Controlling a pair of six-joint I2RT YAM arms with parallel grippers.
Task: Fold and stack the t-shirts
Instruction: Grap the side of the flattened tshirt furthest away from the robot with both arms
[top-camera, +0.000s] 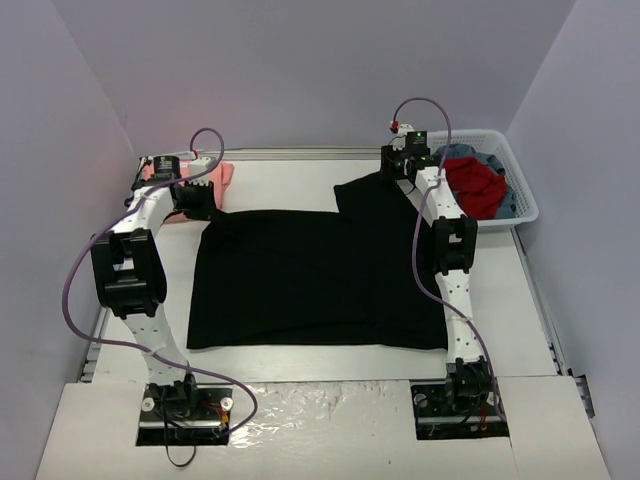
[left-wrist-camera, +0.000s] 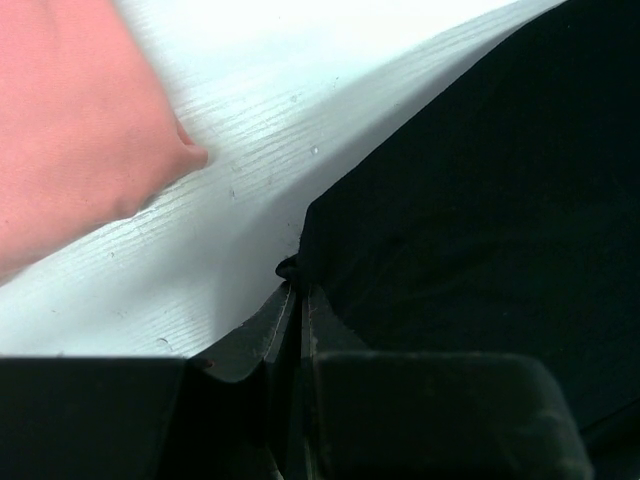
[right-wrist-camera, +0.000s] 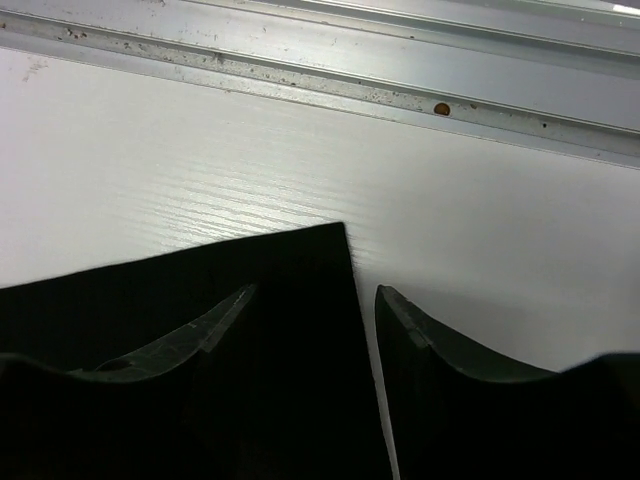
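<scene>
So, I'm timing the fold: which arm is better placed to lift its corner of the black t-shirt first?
Left. The left gripper is shut on the far-left edge of the black t-shirt, so it could probably lift now. The right gripper stands open astride the far-right corner and has not yet pinched it.

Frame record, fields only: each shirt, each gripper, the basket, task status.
black t-shirt: spread flat mid-table, unfolded
pink t-shirt: far-left corner, a strip of bare table between it and the black one
left gripper: shut on the black t-shirt's far-left edge
right gripper: open, fingers either side of the shirt's far-right corner
basket: far right, holds a red garment and blue cloth
status: black shirt not yet folded, nothing stacked
</scene>
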